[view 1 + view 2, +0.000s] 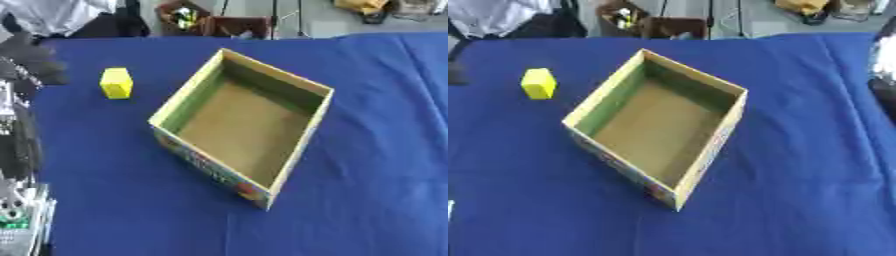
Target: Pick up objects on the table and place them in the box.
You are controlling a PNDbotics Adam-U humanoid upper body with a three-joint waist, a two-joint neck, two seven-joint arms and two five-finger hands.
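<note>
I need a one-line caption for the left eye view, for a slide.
An empty open cardboard box stands on a blue tablecloth, with a yellow block to its left, not yet placed inside.

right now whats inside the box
The box shows only its bare brown floor; nothing is in it. The near wall hides a strip of floor behind it. The yellow block stands outside, to its left, on the blue cloth.

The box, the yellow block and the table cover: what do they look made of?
The box looks like cardboard: thin straight walls, dull brown inside, colourful print on the outer side. The yellow block is one even, matt yellow with squared edges; foam, wood or plastic, I cannot tell which. The table cover looks like blue cloth, matt, with soft creases.
</note>
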